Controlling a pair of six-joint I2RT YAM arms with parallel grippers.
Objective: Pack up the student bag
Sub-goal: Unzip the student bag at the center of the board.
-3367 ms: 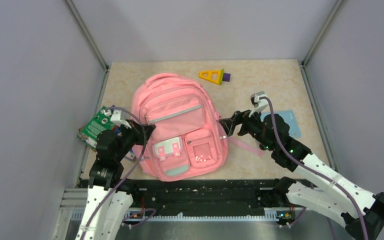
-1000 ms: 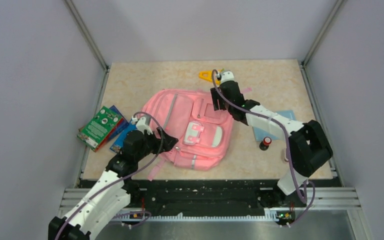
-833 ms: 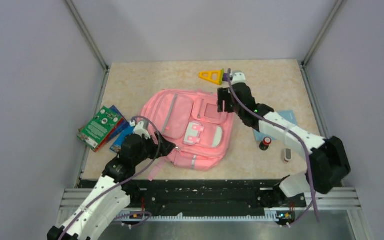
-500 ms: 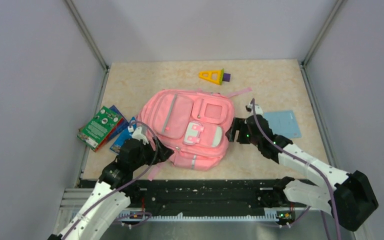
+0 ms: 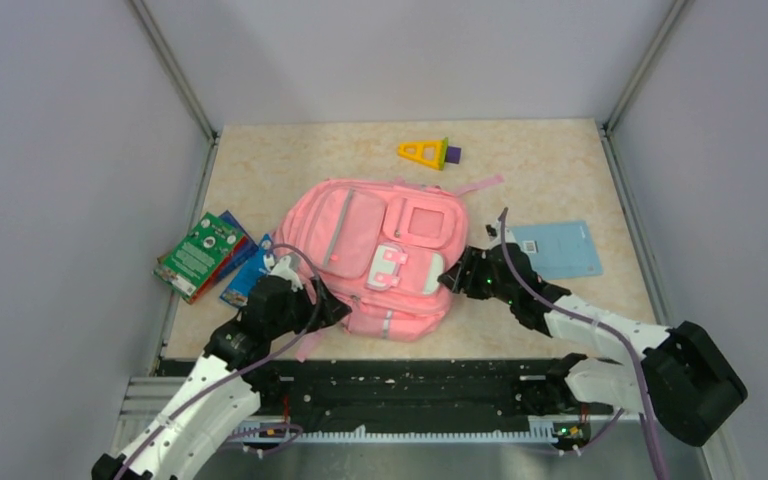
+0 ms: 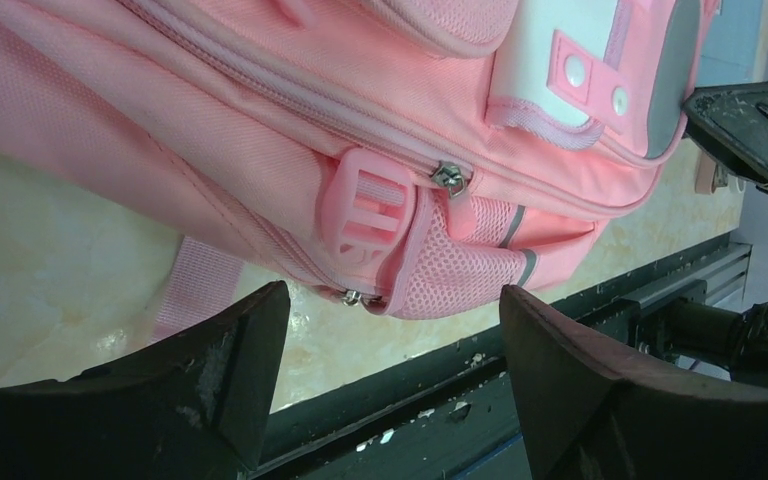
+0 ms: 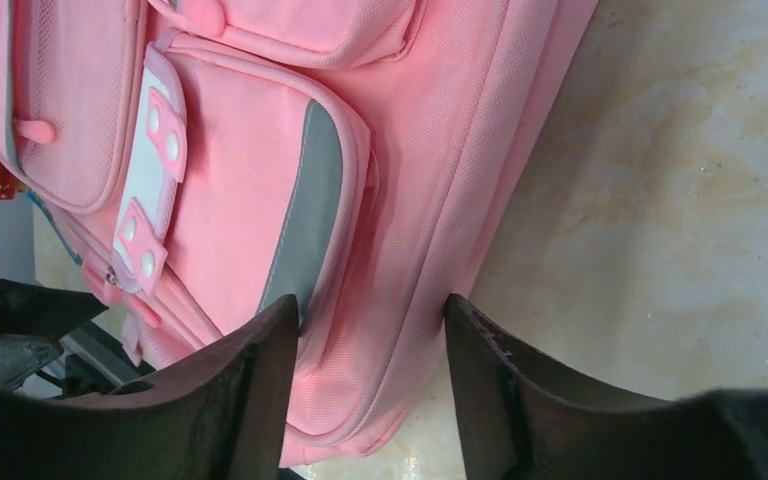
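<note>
The student bag (image 5: 380, 255), a large pink backpack, lies flat in the middle of the table with its front pockets facing up. My left gripper (image 5: 325, 305) is at the bag's near left corner. In the left wrist view it (image 6: 390, 340) stands open, with the bag's mesh side pocket (image 6: 460, 275) and a zipper pull (image 6: 450, 178) just beyond its fingertips. My right gripper (image 5: 452, 277) is at the bag's near right edge. In the right wrist view it (image 7: 372, 330) is open and straddles the bag's side panel (image 7: 460, 200) beside a grey strip (image 7: 310, 210).
A yellow triangle toy with a purple block (image 5: 423, 152) lies at the back. A light blue card (image 5: 560, 248) is right of the bag. Green and blue books (image 5: 200, 255) lie at the left wall. The black front rail (image 5: 410, 385) runs just below the bag.
The bag has been turned round on the table. Over the last second my right arm swung from the bag's far right corner to its near right edge. The left gripper barely moved.
</note>
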